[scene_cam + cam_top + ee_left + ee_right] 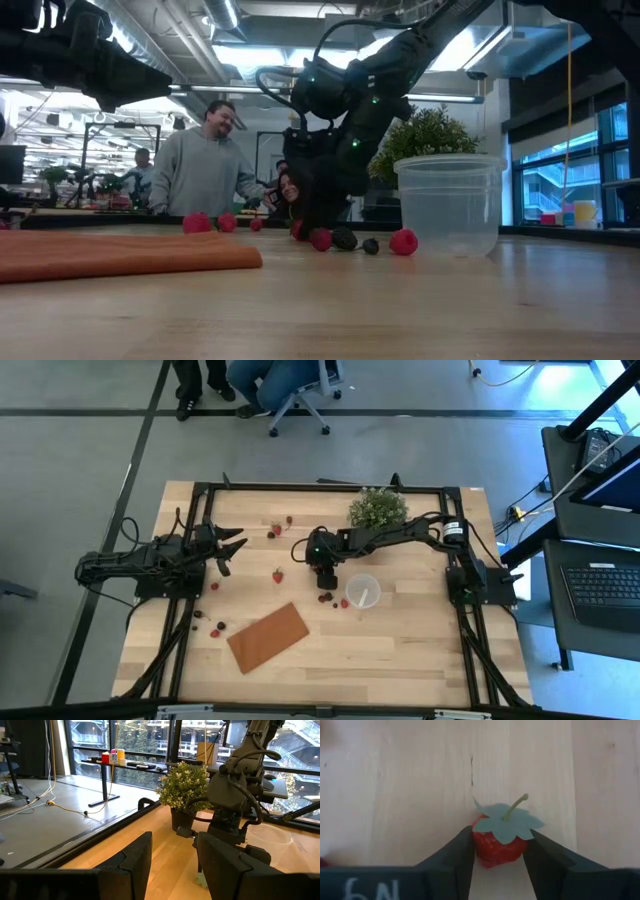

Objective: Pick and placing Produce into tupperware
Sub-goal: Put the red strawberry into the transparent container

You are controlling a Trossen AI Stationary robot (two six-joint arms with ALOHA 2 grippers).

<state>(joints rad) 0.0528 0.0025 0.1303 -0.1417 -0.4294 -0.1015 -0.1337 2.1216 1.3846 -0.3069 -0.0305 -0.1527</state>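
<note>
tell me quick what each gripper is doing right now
left gripper: open, holding nothing.
right gripper: shut on the strawberry, down at the table.

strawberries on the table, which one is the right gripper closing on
The strawberry with the green leafy cap, just left of the tupperware. It alone sits between the right gripper's fingers; the other strawberries lie free on the table.

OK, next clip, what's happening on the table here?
The right tool is down at the wooden table, its fingers against both sides of a small red strawberry with a green leafy cap, beside the small round clear plastic cup. More red and dark berries lie scattered. The left tool waits at the left side.
</note>
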